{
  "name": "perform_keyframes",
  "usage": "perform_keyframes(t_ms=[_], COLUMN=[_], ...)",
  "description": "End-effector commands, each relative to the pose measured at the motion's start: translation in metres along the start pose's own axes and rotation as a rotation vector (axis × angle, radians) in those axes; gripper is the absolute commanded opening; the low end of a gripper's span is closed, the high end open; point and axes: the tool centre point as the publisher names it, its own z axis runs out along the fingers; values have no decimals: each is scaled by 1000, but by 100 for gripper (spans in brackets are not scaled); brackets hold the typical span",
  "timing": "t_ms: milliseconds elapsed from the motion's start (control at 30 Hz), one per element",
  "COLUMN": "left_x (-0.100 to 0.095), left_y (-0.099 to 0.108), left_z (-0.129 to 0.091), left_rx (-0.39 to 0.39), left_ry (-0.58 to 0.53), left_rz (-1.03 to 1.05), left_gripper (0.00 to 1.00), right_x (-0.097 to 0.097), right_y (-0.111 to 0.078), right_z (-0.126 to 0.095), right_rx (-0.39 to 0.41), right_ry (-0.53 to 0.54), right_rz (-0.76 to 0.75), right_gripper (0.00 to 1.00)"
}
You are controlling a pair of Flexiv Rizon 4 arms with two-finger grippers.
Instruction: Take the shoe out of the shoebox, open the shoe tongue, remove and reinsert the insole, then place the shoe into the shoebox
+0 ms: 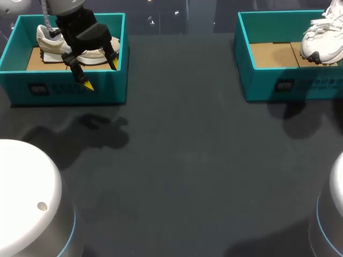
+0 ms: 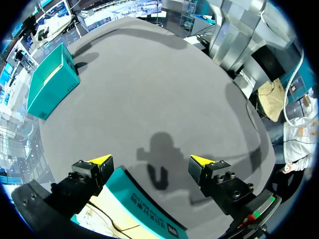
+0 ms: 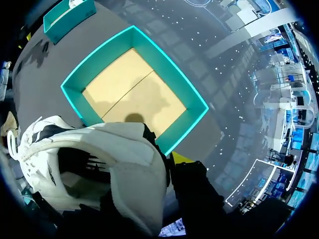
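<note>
Head view: the left gripper [image 1: 101,74] hangs with its fingers spread over the front wall of the left shoebox [image 1: 69,88]. The beige shoe [image 1: 49,42] lies inside, behind it. At far right, the white shoe [image 1: 321,37] shows over the right shoebox [image 1: 268,85], with its holder out of frame.

Left wrist view: the yellow tips straddle that front wall with nothing between them (laces just peep under one finger). For a clean lift, I judge the gripper should shift inward over the shoe's collar before closing.

Right wrist view: only here does the right gripper [image 3: 172,162] show. It appears clamped on the white shoe's collar, one finger hidden, above the box's bare cardboard floor [image 3: 129,89].
</note>
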Motion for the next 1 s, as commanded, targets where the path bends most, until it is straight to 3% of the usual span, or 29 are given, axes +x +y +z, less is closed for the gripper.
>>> perform_keyframes(t_ms=[33, 200, 400, 533, 767, 1000], left_x=[0, 0, 0, 0, 0, 0], left_y=[0, 0, 0, 0, 0, 0], left_z=[0, 0, 0, 0, 0, 0], left_rx=[-2, -2, -2, -2, -2, -2], left_ry=[1, 1, 1, 1, 1, 1], left_rz=[1, 1, 1, 1, 1, 1], left_gripper=[100, 100, 100, 100, 100, 100], right_x=[-4, -4, -3, 6, 22, 32], right_y=[2, 2, -13, -22, -29, -30], right_z=[-2, -2, 3, 8, 7, 6], right_rx=[6, 6, -44, -16, 28, 51], right_ry=[8, 8, 24, 0, -49, -68], right_rz=[0, 0, 387, 570, 761, 858], right_gripper=[0, 0, 0, 0, 0, 0])
